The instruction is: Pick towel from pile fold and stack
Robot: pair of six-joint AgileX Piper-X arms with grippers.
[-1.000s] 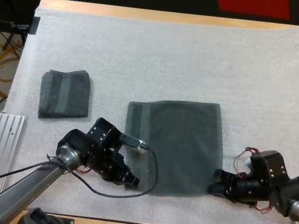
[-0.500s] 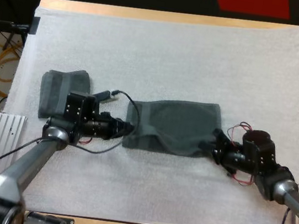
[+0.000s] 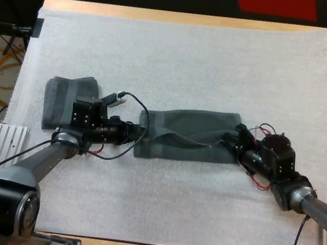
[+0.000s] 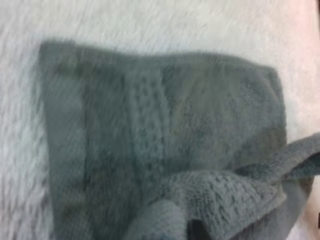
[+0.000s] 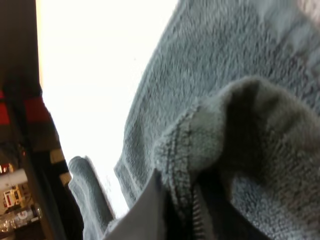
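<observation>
The towel [image 3: 189, 135] lies mid-bench [image 3: 184, 19], doubled into a band whose long axis runs left to right. The left gripper [image 3: 136, 134] has its jaws clamped on the band's left end, and the right gripper [image 3: 232, 142] pinches the right end the same way. A folded towel [image 3: 70, 103] sits just beyond the left gripper, so I'd judge that arm the nearer one for stacking.

The high view looks forward and down from the near side, far enough back to take in the whole worktop [image 3: 184, 19]. Both wrist views sit very close to the towel [image 3: 185, 139], one at each end. All three views share it.
</observation>
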